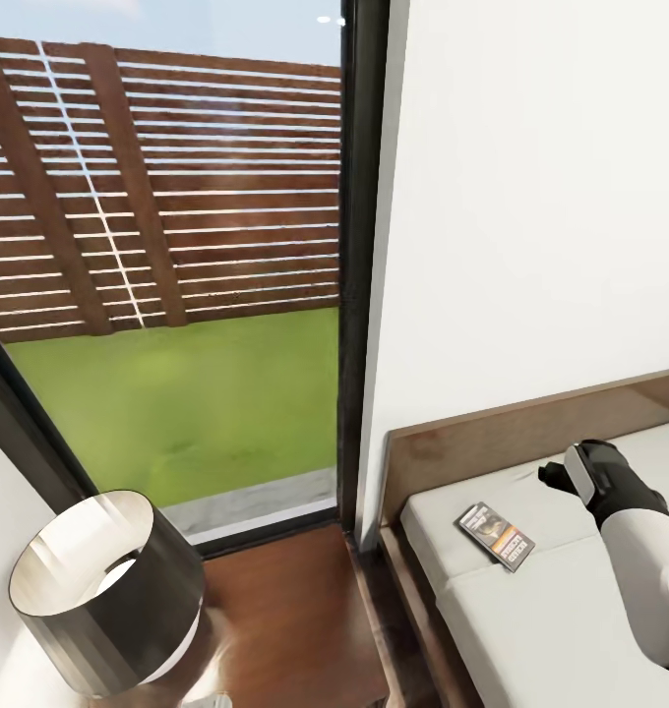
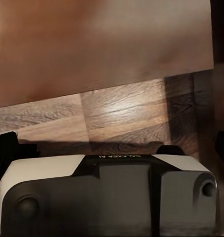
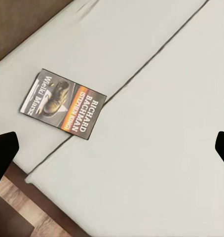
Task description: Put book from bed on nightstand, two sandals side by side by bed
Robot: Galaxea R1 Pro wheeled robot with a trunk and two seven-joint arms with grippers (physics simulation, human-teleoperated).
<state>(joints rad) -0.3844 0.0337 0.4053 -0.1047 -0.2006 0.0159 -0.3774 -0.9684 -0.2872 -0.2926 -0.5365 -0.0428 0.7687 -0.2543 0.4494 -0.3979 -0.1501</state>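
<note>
The right gripper (image 1: 556, 475) hung over the bed (image 1: 561, 610), jaws spread wide, holding nothing. The book (image 1: 495, 535) lay flat on the mattress at its 8 o'clock, nearby. Left gripper's state: open, empty. A lamp (image 1: 103, 590) stood on the nightstand (image 1: 295, 610).

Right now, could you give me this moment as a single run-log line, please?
book: flat on bed | right gripper: open above it | nightstand: beside bed

"RICHARD BACHMAN" on the book (image 3: 63, 103) cover
</note>
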